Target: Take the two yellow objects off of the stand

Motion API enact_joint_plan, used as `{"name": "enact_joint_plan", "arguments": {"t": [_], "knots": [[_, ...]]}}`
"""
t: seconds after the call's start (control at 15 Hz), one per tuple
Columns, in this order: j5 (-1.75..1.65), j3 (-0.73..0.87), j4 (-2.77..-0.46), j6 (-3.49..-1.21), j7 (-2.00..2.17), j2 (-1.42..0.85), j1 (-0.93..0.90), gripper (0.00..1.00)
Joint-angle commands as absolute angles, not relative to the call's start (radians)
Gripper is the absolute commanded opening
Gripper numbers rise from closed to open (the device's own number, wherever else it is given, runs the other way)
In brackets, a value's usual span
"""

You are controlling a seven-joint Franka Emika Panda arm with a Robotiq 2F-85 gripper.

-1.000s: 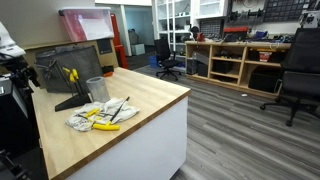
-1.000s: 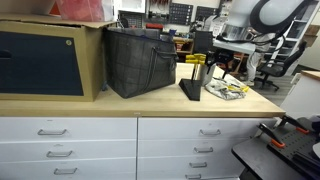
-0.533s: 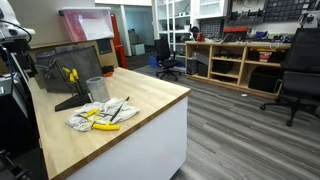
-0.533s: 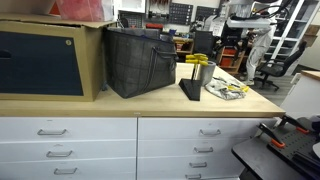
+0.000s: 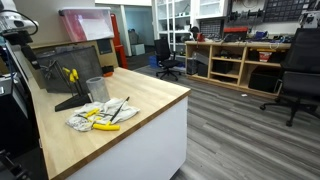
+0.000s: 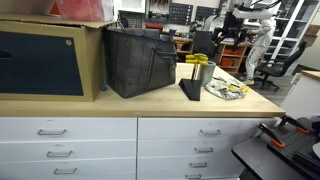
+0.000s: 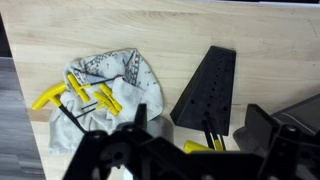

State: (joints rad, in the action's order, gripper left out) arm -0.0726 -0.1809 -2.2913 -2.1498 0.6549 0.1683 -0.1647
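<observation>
Gripper is hanging at the wrist frame's bottom edge, jaws spread, gripping nothing. Just beyond, the stand is sitting right of centre, carrying the two yellow objects. A cloth is lying upper left.

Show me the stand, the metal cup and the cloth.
stand point(image 7: 205, 85), wrist view, middle of its slanted panel
metal cup point(image 5: 97, 90), in an exterior view, its side wall
cloth point(image 7: 100, 65), wrist view, bare upper part

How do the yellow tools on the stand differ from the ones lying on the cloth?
The stand tools hang raised on the slanted stand; the cloth tools lie flat on the cloth. The stand tools have long dark shafts; most of the cloth tools are small and short. Both have yellow handles.
</observation>
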Motion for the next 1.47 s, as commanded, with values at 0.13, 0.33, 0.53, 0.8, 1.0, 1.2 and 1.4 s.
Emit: {"name": "enact_joint_plan", "arguments": {"t": [0.13, 0.33, 0.53, 0.8, 1.0, 1.2, 1.4], "knots": [[-0.089, -0.188, -2.26, -2.121, 0.662, 0.103, -0.139, 1.0], [-0.063, -0.168, -2.24, -2.135, 0.772, 0.083, -0.112, 1.0], [0.024, -0.147, -2.21, -2.12, 0.854, 0.081, -0.1, 1.0], [0.1, -0.148, -2.16, -2.138, 1.026, 0.055, -0.101, 1.0], [0.108, -0.155, -2.126, -2.164, 1.199, 0.025, -0.107, 1.0], [0.072, -0.156, -2.102, -2.21, 1.388, -0.004, -0.116, 1.0], [0.018, -0.154, -2.081, -2.255, 1.547, -0.033, -0.131, 1.0]]}}
